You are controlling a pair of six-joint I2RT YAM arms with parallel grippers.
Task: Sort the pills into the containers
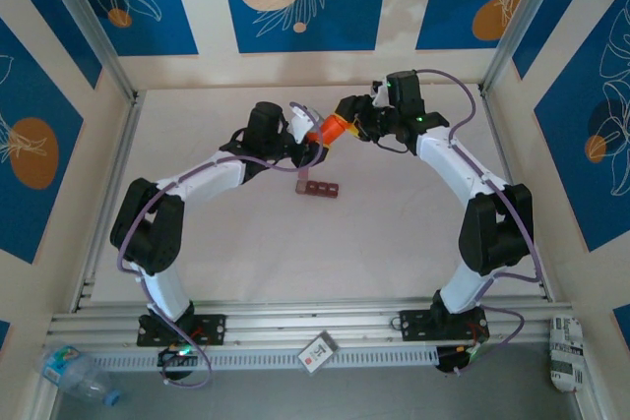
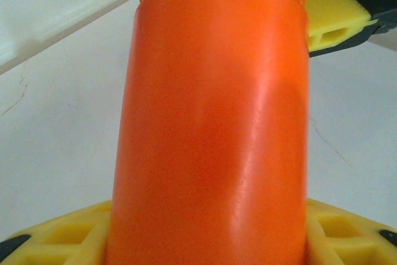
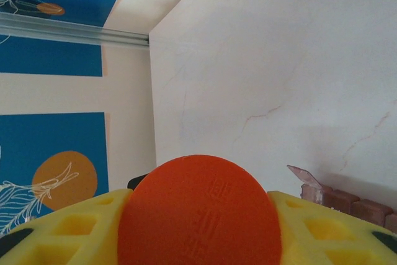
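- Left gripper (image 1: 315,142): closed on a small orange cylindrical plastic bottle (image 2: 211,122). In the left wrist view the bottle body stands between the yellow ribbed finger pads (image 2: 56,237), with no gap on either side.
- Right gripper (image 1: 346,123): narrowed onto the round orange cap (image 3: 200,212) of the same bottle. In the right wrist view its yellow finger pads (image 3: 68,228) lie against both sides of the cap.
- Bottle attitude: in the top view the bottle is held above the table, lying tilted between the two grippers, with the cap end to the right and slightly farther.
- Gripper relation: the two grippers meet at the far centre of the white table (image 1: 394,243), the left one from the left and the right one from the right.
- Task item: the dark reddish-brown strip of small square compartments (image 1: 320,188) lies flat on the table. It is just near of the held bottle, between the two arms, and neither gripper touches it.
- Strip detail: a translucent lid flap (image 3: 305,178) stands tilted up at the strip's left end.
- Compartment contents: cannot be determined at this resolution.
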